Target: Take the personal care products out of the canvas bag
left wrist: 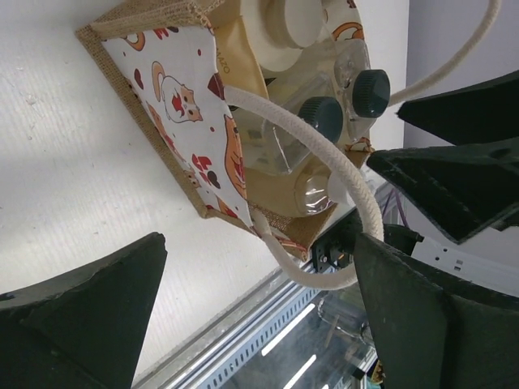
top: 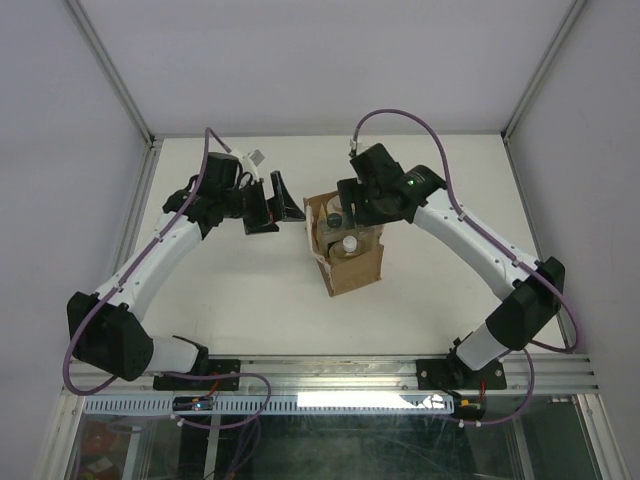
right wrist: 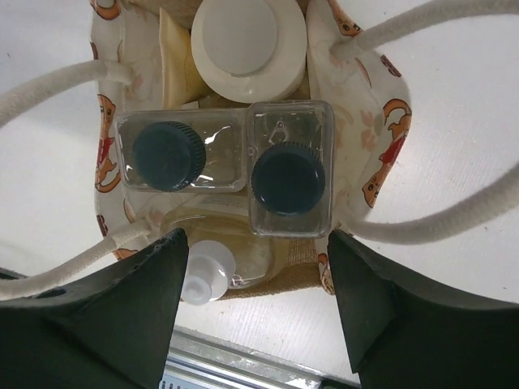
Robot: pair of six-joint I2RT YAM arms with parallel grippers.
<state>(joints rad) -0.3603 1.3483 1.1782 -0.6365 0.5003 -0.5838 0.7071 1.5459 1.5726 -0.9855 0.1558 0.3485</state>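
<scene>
The canvas bag (top: 355, 270) stands upright mid-table, tan with a patterned side panel (left wrist: 182, 97) and cream loop handles (left wrist: 320, 275). The personal care products are inside it. In the right wrist view these are two clear squarish bottles with black caps (right wrist: 169, 156) (right wrist: 288, 180), a wide whitish bottle (right wrist: 249, 44), a flat yellow-tan packet and an amber bottle with a white cap (right wrist: 207, 271). My right gripper (right wrist: 258, 243) hovers open right above the bag's mouth, holding nothing. My left gripper (left wrist: 259, 267) is open beside the bag's left side, with a handle loop lying between its fingers.
The right gripper's dark fingers (left wrist: 462, 182) show at the right of the left wrist view, above the bag. A metal rail (top: 330, 372) runs along the table's near edge. White enclosure walls stand at the sides and back.
</scene>
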